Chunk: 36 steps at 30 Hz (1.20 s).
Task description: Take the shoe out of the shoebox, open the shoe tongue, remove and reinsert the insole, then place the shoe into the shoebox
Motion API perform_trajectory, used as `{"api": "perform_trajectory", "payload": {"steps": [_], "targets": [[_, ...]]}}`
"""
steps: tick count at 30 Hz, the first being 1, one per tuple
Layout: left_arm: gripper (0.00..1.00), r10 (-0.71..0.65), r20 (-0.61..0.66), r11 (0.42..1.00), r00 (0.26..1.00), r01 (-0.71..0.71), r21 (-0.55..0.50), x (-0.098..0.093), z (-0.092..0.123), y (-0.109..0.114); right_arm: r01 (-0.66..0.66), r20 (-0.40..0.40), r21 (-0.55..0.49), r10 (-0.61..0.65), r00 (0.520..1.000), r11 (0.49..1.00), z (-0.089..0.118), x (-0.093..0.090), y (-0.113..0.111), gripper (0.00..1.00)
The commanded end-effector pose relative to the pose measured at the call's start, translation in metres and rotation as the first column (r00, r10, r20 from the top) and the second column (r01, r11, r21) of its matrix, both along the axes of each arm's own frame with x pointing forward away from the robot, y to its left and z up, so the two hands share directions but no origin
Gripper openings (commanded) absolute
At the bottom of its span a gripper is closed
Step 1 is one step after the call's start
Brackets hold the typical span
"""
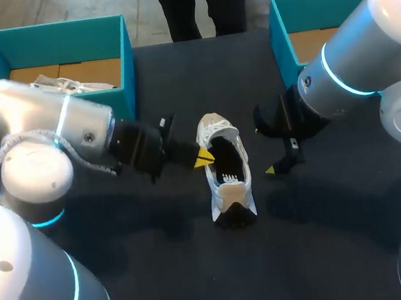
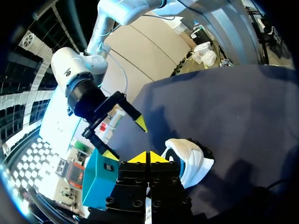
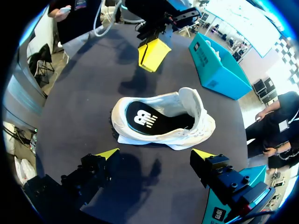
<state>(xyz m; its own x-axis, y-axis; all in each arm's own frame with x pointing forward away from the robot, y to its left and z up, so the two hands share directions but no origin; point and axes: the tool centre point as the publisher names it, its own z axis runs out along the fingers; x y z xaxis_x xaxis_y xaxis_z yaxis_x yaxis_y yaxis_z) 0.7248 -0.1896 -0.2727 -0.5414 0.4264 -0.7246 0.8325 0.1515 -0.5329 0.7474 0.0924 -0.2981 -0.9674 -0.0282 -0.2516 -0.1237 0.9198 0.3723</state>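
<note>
The dark tabletop [image 1: 199,266] carries two teal shoeboxes: one [image 1: 126,57] at 10 o'clock, holding a second white shoe [image 1: 63,84], and one [image 1: 281,32] at 2 o'clock. The white sneaker [image 1: 220,130] stands upright at centre, outside both boxes, toe toward 12 o'clock. The right gripper [image 1: 264,151] sits at the sneaker's 3 o'clock, fingers spread wide and holding nothing. The left gripper [image 1: 203,157] sits just beside it at 9 o'clock, tips pressed together and empty. The black insole [image 3: 142,116] lies inside the sneaker.
</note>
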Motion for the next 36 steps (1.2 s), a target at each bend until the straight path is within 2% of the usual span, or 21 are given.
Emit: {"api": "perform_trajectory", "payload": {"steps": [1, 18, 20, 28, 36], "targets": [[0.00, -0.065, -0.020, 0.995, 0.998, 0.066, 0.073, 0.005, 0.004, 0.002, 0.001, 0.003, 0.000, -0.001, 1.000, 1.000, -0.001, -0.001, 0.000, 1.00], [0.00, -0.065, -0.020, 0.995, 0.998, 0.066, 0.073, 0.005, 0.004, 0.002, 0.001, 0.003, 0.000, -0.001, 1.000, 1.000, -0.001, -0.001, 0.000, 1.00], [0.00, -0.111, -0.015, 0.986, 0.994, 0.112, 0.124, 0.008, 0.008, 0.002, 0.001, 0.003, 0.000, -0.001, 1.000, 1.000, -0.001, -0.001, 0.000, 1.00], [0.00, -0.308, -0.046, 0.898, 0.950, 0.306, 0.315, 0.022, 0.027, 0.007, 0.012, -0.016, -0.023, -0.012, 1.000, 1.000, 0.008, -0.005, -0.018, 1.00], [0.00, -0.454, -0.117, 0.769, 0.883, 0.454, 0.449, 0.031, 0.028, 0.000, 0.025, -0.023, -0.062, -0.026, 0.999, 0.998, 0.028, -0.012, -0.048, 1.00]]}}
